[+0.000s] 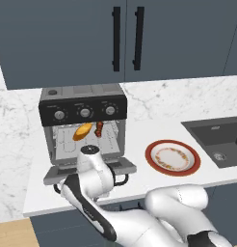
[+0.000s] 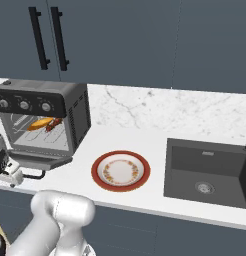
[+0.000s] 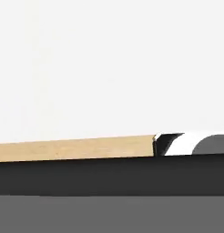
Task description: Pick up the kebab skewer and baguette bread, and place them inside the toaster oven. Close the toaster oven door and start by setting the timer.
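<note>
Toaster oven [image 1: 83, 111]: black and silver-grey box at the left end of the white marble counter [image 1: 154, 181], against the wall, under dark blue wall cupboards [image 1: 139, 34] with black bar handles. Three round silver knobs in a row on its black top panel.

Toaster oven door [image 1: 118, 166]: dropped down flat toward the counter edge; black bar handle at its front. In the left base view the arm covers much of it.

Baguette bread [image 1: 83, 131]: golden-orange loaf, inside the oven on the wire rack, lying at a slant in the middle of the cavity.

Kebab skewer [image 1: 99, 128]: dark red-brown chunks on a thin stick, inside the oven just to the right of the bread, close beside it; whether they touch cannot be told.

Plate [image 1: 172, 157]: red-rimmed with a patterned pale centre, on the counter to the right of the oven, between oven and sink.

Sink [image 2: 207, 172]: dark basin set into the counter at the right, with a round drain.

Gripper [image 2: 12, 172]: low at the front of the lowered door, near the handle, at the left edge of the right base view. Fingers hard to make out there; jaws stand at their widest, with nothing seen held between them.

Hand view: a pale blank surface, a strip of light wood and a dark band below.
</note>
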